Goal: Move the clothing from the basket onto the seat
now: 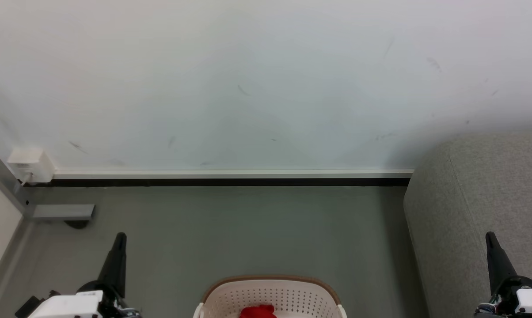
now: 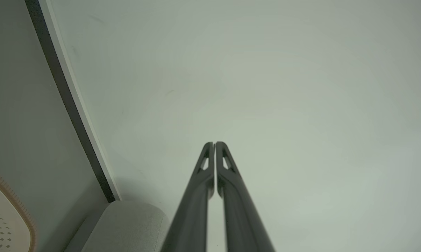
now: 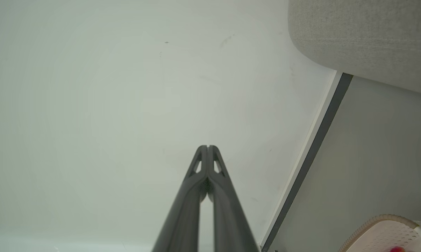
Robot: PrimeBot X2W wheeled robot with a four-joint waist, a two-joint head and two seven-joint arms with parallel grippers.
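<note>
The cream-white basket [image 1: 270, 296] with a brown rim stands on the grey floor at the bottom middle of the head view. A bit of red clothing [image 1: 258, 311] shows inside it. The grey seat [image 1: 482, 212] fills the right side. My left gripper [image 1: 120, 236] points up at the lower left, shut and holding nothing, well left of the basket. My right gripper [image 1: 490, 236] is shut and holding nothing at the lower right, in front of the seat. In the left wrist view my left gripper [image 2: 214, 144] has its tips together, with the basket [image 2: 4, 217] and the seat [image 2: 126, 227] below. In the right wrist view my right gripper [image 3: 207, 147] is shut, with the seat [image 3: 364, 35], basket [image 3: 385, 234] and clothing [image 3: 396, 249].
A white wall [image 1: 248, 88] with a dark skirting strip [image 1: 217, 181] stands straight ahead. A white socket box [image 1: 31, 164] and a grey metal foot [image 1: 62, 212] are at the left wall corner. Bare grey floor [image 1: 248, 229] lies between basket and wall.
</note>
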